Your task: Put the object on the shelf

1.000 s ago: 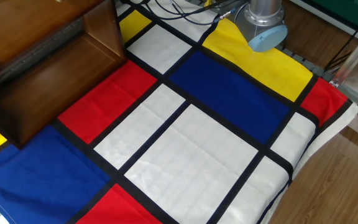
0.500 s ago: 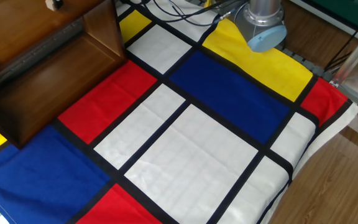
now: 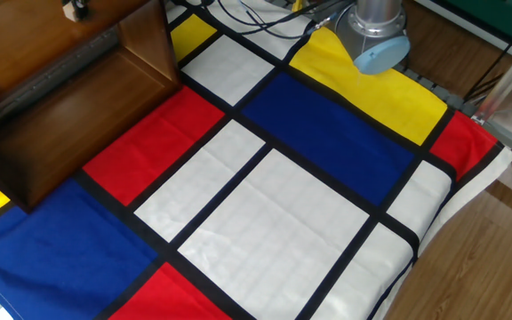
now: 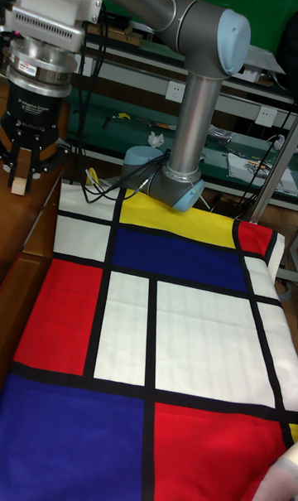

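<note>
While hanging over the dark brown polished wooden shelf (image 3: 52, 53), the black two-finger gripper (image 4: 25, 172) is pinching the tiny pale tan wooden cube (image 4: 16, 184) (fingers narrow).

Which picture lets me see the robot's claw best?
The tall fixed view. It shows the whole gripper, its dark fingers pointing down with the little tan cube between both fingertips, over the brown shelf. The fixed view only catches the fingertips and cube at its top edge.

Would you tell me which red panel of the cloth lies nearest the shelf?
The upper-left red panel, bordering the shelf; the others lie far off.
</note>
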### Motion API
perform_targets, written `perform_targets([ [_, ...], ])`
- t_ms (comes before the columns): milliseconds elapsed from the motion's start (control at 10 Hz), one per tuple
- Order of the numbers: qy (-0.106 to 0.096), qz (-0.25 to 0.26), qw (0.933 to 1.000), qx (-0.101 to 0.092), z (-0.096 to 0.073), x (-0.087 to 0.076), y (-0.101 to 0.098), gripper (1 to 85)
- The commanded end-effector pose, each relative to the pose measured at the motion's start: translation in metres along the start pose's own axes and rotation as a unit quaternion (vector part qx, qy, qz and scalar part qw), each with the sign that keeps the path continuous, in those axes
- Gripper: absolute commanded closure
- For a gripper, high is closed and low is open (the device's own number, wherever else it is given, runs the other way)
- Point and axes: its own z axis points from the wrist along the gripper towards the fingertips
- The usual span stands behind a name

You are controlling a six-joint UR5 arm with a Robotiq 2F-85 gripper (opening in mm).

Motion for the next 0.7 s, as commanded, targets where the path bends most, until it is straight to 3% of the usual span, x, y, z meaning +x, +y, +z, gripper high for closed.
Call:
perform_targets([
  [0,-0.006,0.010,0.9999,-0.009,0.0001,-0.0037,0.0050,84.7],
  [200,-0.002,0.035,0.9992,-0.021,-0.0001,-0.0017,0.0112,84.7],
  [600,0.004,0.058,0.9981,-0.019,0.0000,0.0012,0.0099,84.7],
])
